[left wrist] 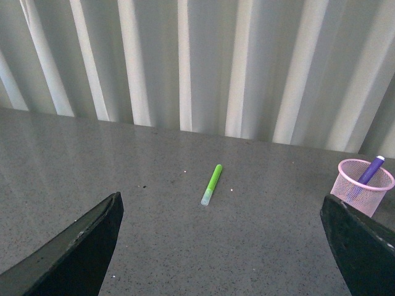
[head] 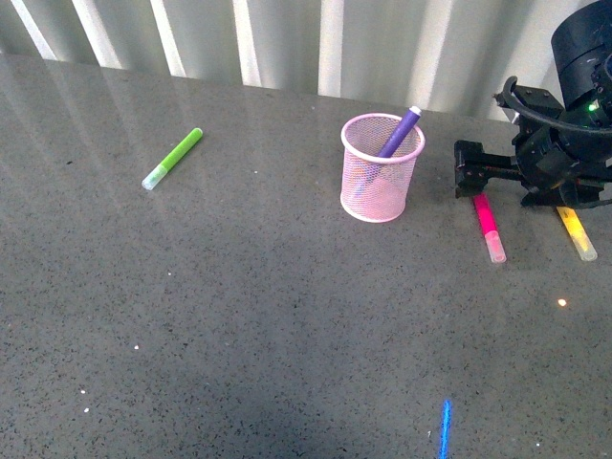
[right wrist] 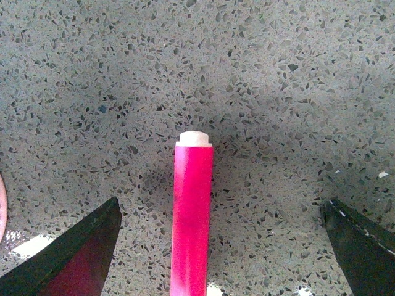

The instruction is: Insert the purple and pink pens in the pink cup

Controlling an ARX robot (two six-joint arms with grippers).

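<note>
You are seeing no print on any pen or on the cup that is sharp enough to read. The pink cup [head: 382,182] is standing upright on the grey speckled bench [head: 287,316]. It is holding the purple pen [head: 400,132], which is leaning against the rim with its upper end poking out above the mesh. The left wrist view is showing the same cup [left wrist: 364,188] with that pen [left wrist: 370,169] inside it.

The pink pen [head: 489,225] is lying flat on the bench to the right of the cup, outside it. Your right gripper [head: 470,170] is sitting over the far end of this pen. In the right wrist view its fingers [right wrist: 74,259] are standing spread wide, with the pink barrel [right wrist: 192,216] lying between them and touching neither.

Your left gripper [left wrist: 220,197] is also standing spread apart, pinching nothing. A lime green pen [head: 173,158] is lying well to the left of the cup. A yellow pen [head: 577,232] is lying near the pink one, on its right.
</note>
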